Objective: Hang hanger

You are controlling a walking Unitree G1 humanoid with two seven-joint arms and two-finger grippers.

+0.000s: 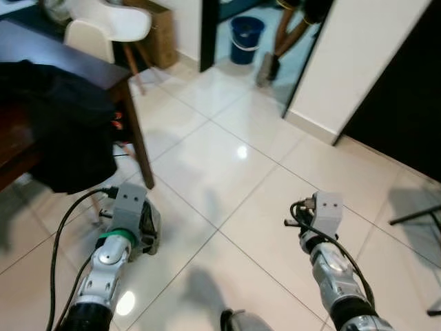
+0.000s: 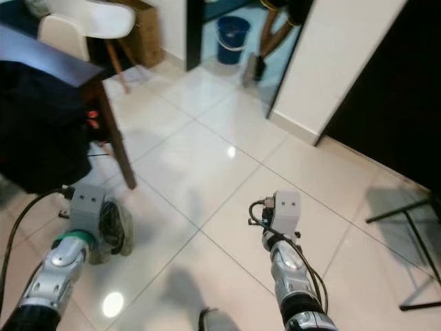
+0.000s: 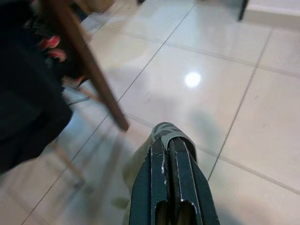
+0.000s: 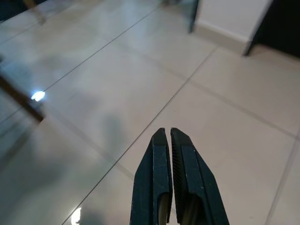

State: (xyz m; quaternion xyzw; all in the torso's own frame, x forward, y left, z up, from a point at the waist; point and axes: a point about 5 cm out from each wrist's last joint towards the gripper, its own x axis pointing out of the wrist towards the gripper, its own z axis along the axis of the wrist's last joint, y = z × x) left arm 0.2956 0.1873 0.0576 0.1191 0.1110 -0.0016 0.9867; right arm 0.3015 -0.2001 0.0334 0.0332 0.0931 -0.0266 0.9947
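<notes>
My left gripper (image 3: 168, 136) is held low over the tiled floor, beside the dark table's leg (image 1: 140, 155). Its fingers are pressed together, with a grey-green cloth-like thing (image 3: 140, 161) wrapped over their tips; the same bundle hangs at that wrist (image 2: 118, 233). My right gripper (image 4: 167, 131) hovers over bare tiles with its fingers together and nothing between them. Its wrist (image 1: 326, 209) is to the right of the left arm, at about the same height.
A dark wooden table (image 1: 65, 58) at the left carries a black garment (image 1: 65, 131) that hangs over its edge. Behind it stands a white chair (image 1: 114, 21). A blue bucket (image 1: 246, 38) and a person's legs (image 1: 275, 48) are in the doorway. Black stand legs (image 2: 406, 224) cross the floor at the right.
</notes>
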